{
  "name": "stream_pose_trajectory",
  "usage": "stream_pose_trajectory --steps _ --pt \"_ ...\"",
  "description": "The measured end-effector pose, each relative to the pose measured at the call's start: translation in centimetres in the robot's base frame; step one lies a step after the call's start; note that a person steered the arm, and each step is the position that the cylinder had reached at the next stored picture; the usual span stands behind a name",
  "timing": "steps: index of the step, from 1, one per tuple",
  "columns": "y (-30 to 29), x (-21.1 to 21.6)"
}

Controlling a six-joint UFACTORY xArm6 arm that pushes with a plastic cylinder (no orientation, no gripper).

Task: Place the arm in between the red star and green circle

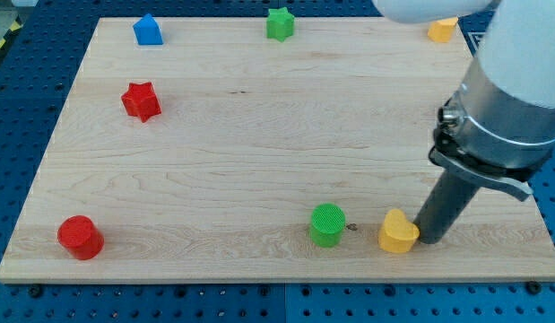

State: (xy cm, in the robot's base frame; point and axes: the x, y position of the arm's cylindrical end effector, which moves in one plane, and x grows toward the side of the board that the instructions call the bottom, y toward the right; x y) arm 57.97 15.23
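Note:
The red star (pixel 141 100) lies at the view's upper left of the wooden board (pixel 259 135). The green circle (pixel 328 224) stands near the board's bottom edge, right of centre. My tip (pixel 429 239) is at the lower right, touching the right side of a yellow heart (pixel 398 232), which lies just right of the green circle. The tip is far from the red star, and the yellow heart sits between the tip and the green circle.
A blue block (pixel 148 30) and a green star (pixel 280 23) sit along the top edge. A yellow block (pixel 442 30) is at the top right, partly hidden by the arm. A red circle (pixel 80 238) is at the bottom left.

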Motion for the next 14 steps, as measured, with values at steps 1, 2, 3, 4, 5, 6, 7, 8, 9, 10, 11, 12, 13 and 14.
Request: stream_pose_trajectory --steps 1,2,3,4,5,6,7,8,9,10,11,12,13,14 --pt "-0.5 -0.3" --pt "-0.5 -2.7" --pt "-2.1 -7.2" --pt "-7.4 -9.4" --pt "-8.1 -9.4" --pt "-8.7 -9.4" --pt "-11.4 -9.4" --pt "-11.9 -9.4" --pt "-13.0 -9.4" --pt "-13.0 -9.4" --pt "-14.1 -9.4" --pt "-15.0 -9.4" --pt "-19.2 -10.1" --pt "-22.2 -9.9"
